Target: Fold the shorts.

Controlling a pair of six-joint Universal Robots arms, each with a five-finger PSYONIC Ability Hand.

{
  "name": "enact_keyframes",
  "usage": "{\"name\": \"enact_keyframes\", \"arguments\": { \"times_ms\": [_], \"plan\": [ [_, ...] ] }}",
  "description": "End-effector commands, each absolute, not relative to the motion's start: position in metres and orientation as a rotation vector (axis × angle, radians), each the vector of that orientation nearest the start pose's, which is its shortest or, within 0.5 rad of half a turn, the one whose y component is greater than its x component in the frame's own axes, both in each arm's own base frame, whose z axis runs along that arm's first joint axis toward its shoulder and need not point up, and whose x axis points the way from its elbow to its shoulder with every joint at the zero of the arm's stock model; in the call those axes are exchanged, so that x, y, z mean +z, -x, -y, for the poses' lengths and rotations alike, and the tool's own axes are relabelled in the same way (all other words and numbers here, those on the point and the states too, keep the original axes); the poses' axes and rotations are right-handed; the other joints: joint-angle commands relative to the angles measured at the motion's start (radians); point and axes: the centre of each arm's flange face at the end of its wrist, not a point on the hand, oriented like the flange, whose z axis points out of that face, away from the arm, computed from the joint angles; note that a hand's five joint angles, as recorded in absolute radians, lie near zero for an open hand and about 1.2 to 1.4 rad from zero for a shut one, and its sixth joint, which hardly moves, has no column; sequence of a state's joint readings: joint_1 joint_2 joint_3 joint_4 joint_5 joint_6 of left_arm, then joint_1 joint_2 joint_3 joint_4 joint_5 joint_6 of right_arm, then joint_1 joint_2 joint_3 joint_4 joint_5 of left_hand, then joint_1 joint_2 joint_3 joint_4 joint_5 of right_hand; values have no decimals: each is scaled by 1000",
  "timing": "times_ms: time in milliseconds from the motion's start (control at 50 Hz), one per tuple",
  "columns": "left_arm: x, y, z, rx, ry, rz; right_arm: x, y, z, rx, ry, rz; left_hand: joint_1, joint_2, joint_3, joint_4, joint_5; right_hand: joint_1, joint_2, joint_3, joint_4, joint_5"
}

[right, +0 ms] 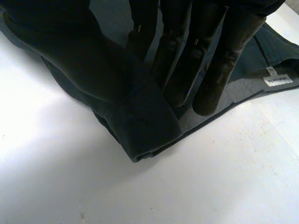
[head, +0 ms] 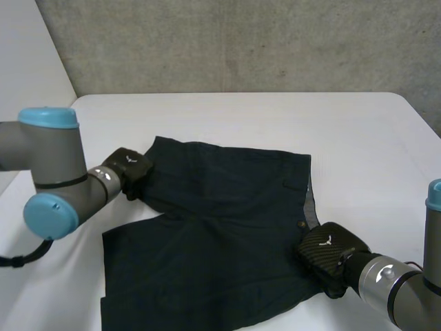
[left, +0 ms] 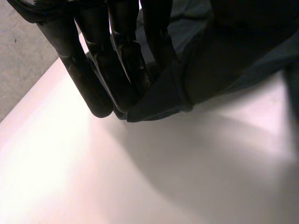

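Robot hand grips to hold firm: left robot hand pinching a hem corner of shorts spread on desk, right robot hand pinching waistband corner; raise both level.

Dark navy shorts, white table

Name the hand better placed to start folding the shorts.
Left, probably: the left hand pinches a leg corner of the shorts and is already moving; the right hand grips the waistband corner down at the table.
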State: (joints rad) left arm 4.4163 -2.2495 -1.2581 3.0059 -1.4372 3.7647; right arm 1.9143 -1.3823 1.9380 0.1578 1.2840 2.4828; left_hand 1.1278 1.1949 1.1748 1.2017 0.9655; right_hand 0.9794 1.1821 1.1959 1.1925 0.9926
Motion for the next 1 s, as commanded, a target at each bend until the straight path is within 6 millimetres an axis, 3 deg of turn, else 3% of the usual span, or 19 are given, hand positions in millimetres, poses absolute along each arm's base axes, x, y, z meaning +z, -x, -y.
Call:
{"name": "enact_keyframes", "arguments": {
  "times_ms": [20,60,160,200,280,320,360,480,520,640,820,1000],
  "plan": [
    [141,242,323,-1586,-1188,-2295,156,-228,170,-1285,1460,-2299,269,201,221,195,256,417,214,200,204,229],
    [139,241,325,-1578,-1171,-2294,156,-228,170,-1284,1454,-2301,269,201,221,195,256,417,214,200,204,229],
    [129,239,325,-1539,-1151,-2326,159,-228,171,-1290,1406,-2310,-65,-132,-112,-139,-77,417,214,200,204,229],
    [122,240,322,-1515,-1153,-2356,159,-229,170,-1290,1400,-2310,-320,-387,-367,-394,-332,417,214,200,204,229],
    [129,240,321,-1537,-1122,-2373,161,-229,171,-1302,1397,-2304,-509,-576,-556,-583,-521,417,214,200,204,229],
    [141,240,321,-1581,-1095,-2365,163,-229,171,-1312,1389,-2300,-600,-667,-647,-674,-612,417,214,200,204,229],
    [166,239,320,-1666,-1032,-2352,165,-230,173,-1322,1368,-2299,-697,-764,-744,-771,-709,417,214,200,204,229],
    [212,234,303,-1810,-904,-2378,180,-234,180,-1380,1242,-2281,-735,-802,-782,-809,-747,417,214,200,204,229],
    [225,230,289,-1829,-872,-2409,184,-235,184,-1394,1203,-2278,-747,-814,-794,-821,-759,417,214,200,204,229],
    [229,221,249,-1798,-857,-2490,198,-240,197,-1424,996,-2272,-747,-814,-794,-821,-759,417,214,200,204,229],
    [209,201,177,-1641,-831,-2650,202,-245,219,-1451,778,-2255,-735,-802,-782,-809,-747,417,214,200,204,229],
    [197,205,109,-1574,-822,-2863,194,-250,234,-1407,652,-2274,-691,-758,-738,-765,-703,417,214,200,204,229]
  ]
}}
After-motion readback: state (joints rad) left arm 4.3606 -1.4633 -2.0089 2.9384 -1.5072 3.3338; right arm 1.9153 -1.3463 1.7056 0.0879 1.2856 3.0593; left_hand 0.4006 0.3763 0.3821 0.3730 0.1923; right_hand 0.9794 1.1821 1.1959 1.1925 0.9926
